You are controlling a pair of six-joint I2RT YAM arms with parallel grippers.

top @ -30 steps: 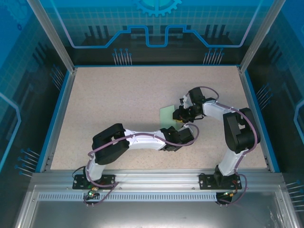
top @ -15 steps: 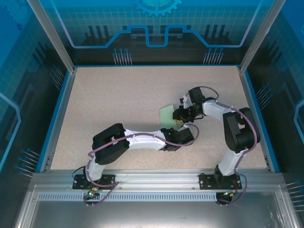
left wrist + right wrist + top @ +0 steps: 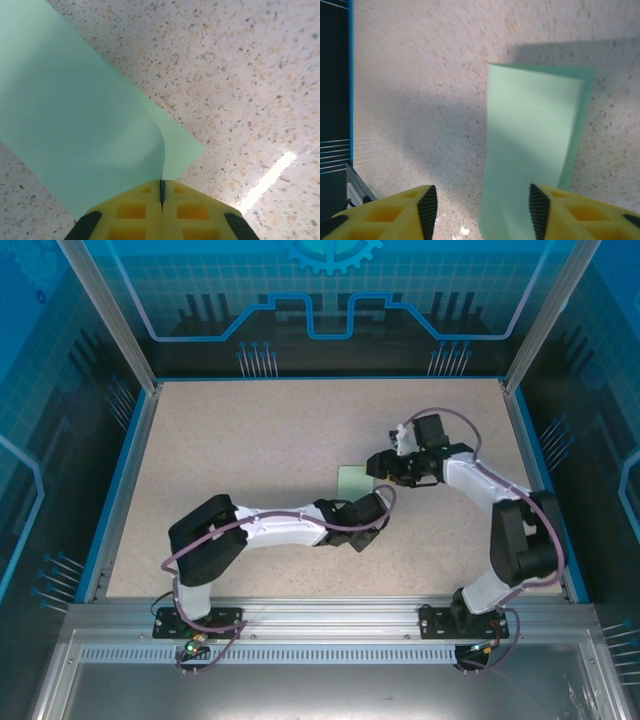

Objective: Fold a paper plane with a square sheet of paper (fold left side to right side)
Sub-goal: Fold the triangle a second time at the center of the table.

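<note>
The square sheet of paper [image 3: 351,480] is pale mint green and lies folded over into a narrow rectangle at the table's middle. In the left wrist view the sheet's [image 3: 75,115] upper layer curls up from the lower layer and runs into my left gripper [image 3: 161,187], which is shut on its edge. Seen from above, the left gripper [image 3: 377,499] sits at the sheet's near right corner. My right gripper [image 3: 483,212] is open above the sheet [image 3: 535,145], whose near end lies below the gap by the right finger, untouched. From above, the right gripper [image 3: 377,466] hovers at the sheet's right edge.
The speckled beige table [image 3: 250,440] has a raised blue rim [image 3: 118,490] on the left, back and right. An aluminium rail [image 3: 320,615] carrying both arm bases runs along the near edge. Bare tabletop lies to the left of and behind the sheet.
My left gripper has shut on the sheet's edge, and that gripper has moved only slightly. My right gripper has opened, let go of the sheet and risen.
</note>
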